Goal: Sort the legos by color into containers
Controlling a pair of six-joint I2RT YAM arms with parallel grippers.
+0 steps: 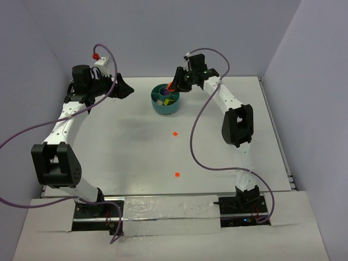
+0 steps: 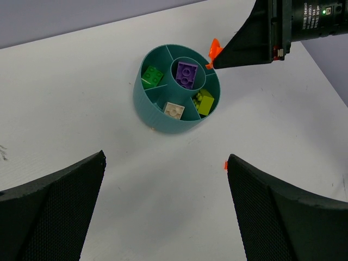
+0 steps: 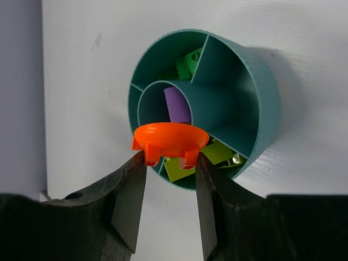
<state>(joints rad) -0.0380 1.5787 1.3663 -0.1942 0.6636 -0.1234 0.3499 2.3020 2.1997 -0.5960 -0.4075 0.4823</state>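
The teal bowl (image 1: 164,111) stands at the back middle of the table, its compartments holding a dark green lego (image 2: 152,76), a purple one (image 2: 187,74) in the hub, a lime one (image 2: 204,101) and a pale one (image 2: 174,110). My right gripper (image 3: 168,163) is shut on an orange dish-shaped lego (image 3: 170,140), held just above the bowl's rim (image 3: 263,117). From the top the right gripper (image 1: 173,86) hangs over the bowl's far right edge. My left gripper (image 1: 126,87) stands open and empty, left of the bowl.
Two small orange bits lie loose on the table, one (image 1: 175,133) below the bowl and one (image 1: 177,174) nearer the arm bases. The first orange bit (image 2: 225,165) shows beside my left gripper's right finger. Grey walls close the back and sides.
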